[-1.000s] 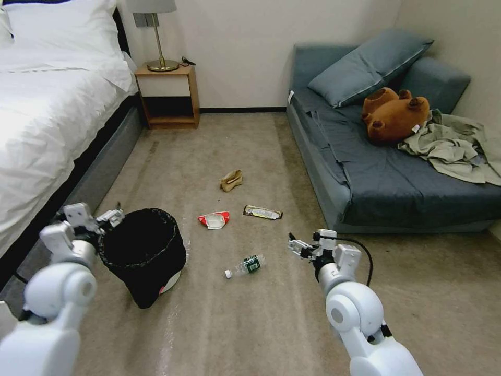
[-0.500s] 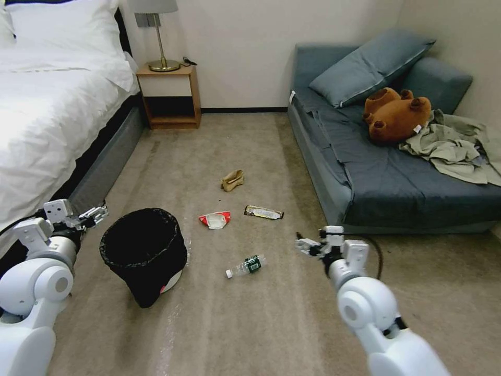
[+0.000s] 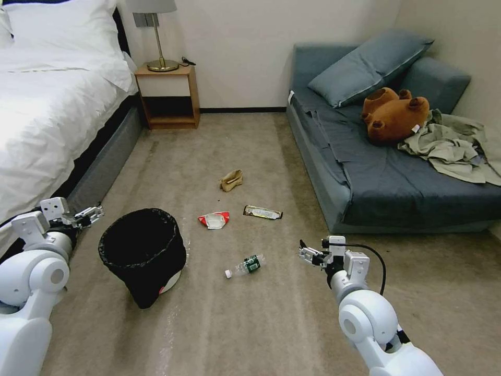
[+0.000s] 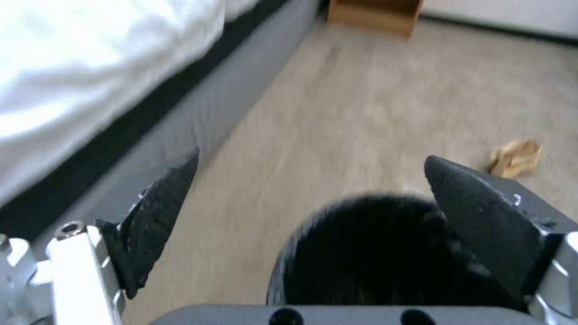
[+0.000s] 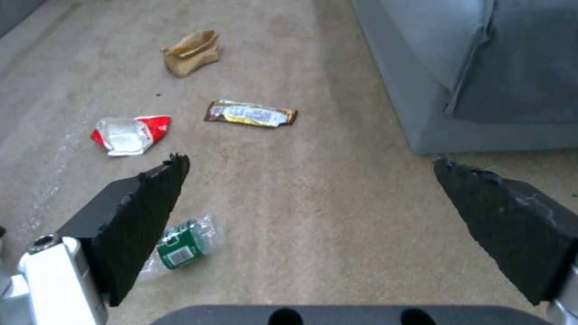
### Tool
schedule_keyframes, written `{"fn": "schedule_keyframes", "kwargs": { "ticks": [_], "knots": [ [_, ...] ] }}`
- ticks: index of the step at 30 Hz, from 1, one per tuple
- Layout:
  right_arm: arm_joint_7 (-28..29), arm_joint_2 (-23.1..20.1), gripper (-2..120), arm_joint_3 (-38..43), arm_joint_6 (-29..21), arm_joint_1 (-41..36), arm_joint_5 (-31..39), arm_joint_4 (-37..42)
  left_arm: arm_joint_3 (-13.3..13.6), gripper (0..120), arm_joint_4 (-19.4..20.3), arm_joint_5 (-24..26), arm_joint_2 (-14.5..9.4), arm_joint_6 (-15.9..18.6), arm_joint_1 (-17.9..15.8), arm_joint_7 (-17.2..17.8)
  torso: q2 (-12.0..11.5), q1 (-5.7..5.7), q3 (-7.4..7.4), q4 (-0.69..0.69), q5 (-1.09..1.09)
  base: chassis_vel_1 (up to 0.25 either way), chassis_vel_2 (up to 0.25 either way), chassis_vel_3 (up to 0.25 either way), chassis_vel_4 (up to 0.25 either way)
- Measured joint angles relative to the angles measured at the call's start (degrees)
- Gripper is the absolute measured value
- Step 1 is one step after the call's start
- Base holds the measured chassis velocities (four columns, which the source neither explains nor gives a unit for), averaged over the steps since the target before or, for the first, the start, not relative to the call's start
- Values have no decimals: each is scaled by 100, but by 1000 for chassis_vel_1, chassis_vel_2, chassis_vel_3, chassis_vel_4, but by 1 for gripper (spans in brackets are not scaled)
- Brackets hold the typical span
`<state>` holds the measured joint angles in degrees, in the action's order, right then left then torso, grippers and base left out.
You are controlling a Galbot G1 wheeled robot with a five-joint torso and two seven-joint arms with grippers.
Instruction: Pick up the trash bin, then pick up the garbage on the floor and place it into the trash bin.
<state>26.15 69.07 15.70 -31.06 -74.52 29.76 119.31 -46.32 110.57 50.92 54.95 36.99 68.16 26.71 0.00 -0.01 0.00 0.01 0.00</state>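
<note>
Bin (image 3: 142,253) stands on the floor (image 3: 261,324), black-lined, nothing visible inside. Left hand (image 3: 90,214) hovers released just beside its rim, near the bed (image 3: 47,120). Right hand (image 3: 311,254) hangs released, empty, right of the bottle (image 3: 244,266). Red wrapper (image 3: 213,220), gold wrapper (image 3: 262,212) and paper bag (image 3: 231,180) lie beyond.

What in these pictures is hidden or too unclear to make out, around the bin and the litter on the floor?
- Inside of the black-bagged round trash bin: head view, too dark to tell whether anything lies in it.
- The bin's lower part: left wrist view, cut off by the wrist housing.
- Clear plastic bottle with green label: right wrist view, its cap end hidden behind a finger of the open right gripper.
- Print on the dark-and-gold snack wrapper: too small to read.
</note>
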Motion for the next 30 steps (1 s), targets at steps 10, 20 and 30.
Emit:
{"fn": "schedule_keyframes", "kwargs": {
  "ticks": [10, 20, 30],
  "knots": [
    [-142, 12, 100, 321, 69, -159, -136, 190, 119, 98, -393, 1060, -137, 542, -430, 806, 0, 0, 0, -1, 0, 0, 0, 0, 0],
    [-316, 164, 100, 608, 176, -594, -421, 379, 535, 100, -940, 1044, -283, 542, -568, 815, 0, 0, 0, -1, 1, 0, 0, 0, 0],
    [-416, 346, 100, 785, 269, -958, -783, 495, 1171, 99, -1709, 682, -92, 527, -1040, 750, 0, 0, 0, -1, 0, 0, 0, 0, 0]
  ]
}}
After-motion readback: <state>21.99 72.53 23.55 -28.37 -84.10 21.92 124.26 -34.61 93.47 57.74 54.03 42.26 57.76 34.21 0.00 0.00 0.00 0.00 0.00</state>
